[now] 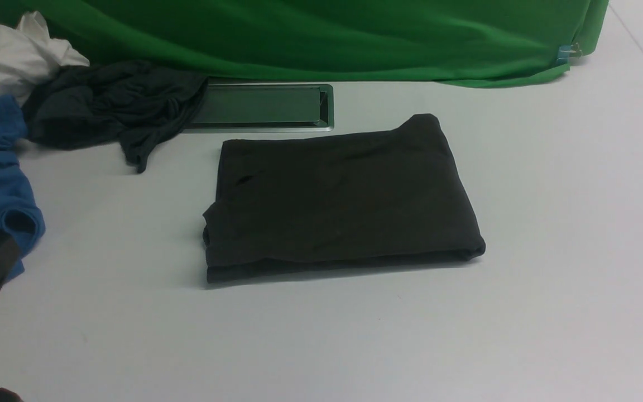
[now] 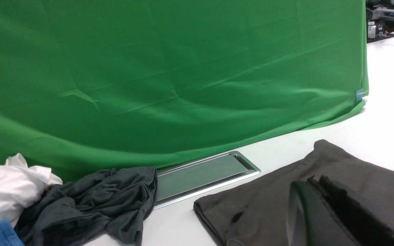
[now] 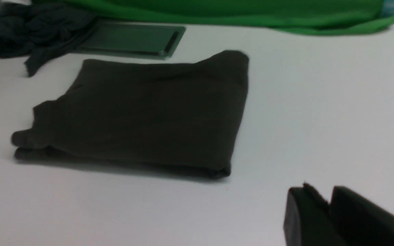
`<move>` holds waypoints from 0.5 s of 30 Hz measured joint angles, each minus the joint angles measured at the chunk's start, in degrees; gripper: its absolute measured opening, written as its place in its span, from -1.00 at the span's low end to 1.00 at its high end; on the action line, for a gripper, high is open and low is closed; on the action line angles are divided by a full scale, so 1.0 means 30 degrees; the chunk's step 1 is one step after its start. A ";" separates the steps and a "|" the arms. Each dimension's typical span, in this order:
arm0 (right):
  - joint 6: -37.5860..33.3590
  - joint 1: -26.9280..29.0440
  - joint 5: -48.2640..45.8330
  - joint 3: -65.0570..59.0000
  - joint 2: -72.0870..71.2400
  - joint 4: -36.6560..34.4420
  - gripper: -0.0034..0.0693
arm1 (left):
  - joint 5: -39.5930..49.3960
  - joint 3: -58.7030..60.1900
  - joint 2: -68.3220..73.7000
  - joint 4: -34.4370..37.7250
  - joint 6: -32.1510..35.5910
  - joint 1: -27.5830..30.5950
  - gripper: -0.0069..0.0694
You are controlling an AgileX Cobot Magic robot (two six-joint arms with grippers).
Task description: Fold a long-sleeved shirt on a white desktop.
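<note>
Lying folded into a compact rectangle mid-bench point(image 1: 550, 223) just before the cable hatch point(image 1: 260, 106), the long-sleeved shirt point(image 1: 338, 195) could spring loose at its bulging near-left corner, since both sets of jaws are pressed together, empty and clear of it.

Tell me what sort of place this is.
Probably a lab or studio set up for recording: a green cloth backdrop hangs behind a white desktop with a cable hatch, and electronic equipment sits beyond it.
</note>
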State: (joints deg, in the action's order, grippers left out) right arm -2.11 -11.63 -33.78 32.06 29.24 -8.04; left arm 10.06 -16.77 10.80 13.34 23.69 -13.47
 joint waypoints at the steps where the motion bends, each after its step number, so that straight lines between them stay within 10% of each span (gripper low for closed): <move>1: -0.0085 0.0482 0.0747 -0.0402 -0.0437 0.0135 -0.80 | 0.0000 0.0000 0.0000 0.0000 0.0000 0.0000 -0.77; 15: -0.1472 0.3522 0.7149 -1.0322 -0.9088 0.0151 -0.86 | 0.0000 0.0000 0.0000 0.0000 0.0000 -0.0014 -0.77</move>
State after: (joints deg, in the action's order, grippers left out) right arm -6.52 -1.06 -12.33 1.09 1.97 -7.59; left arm 10.06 -16.77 10.80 13.34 23.69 -13.52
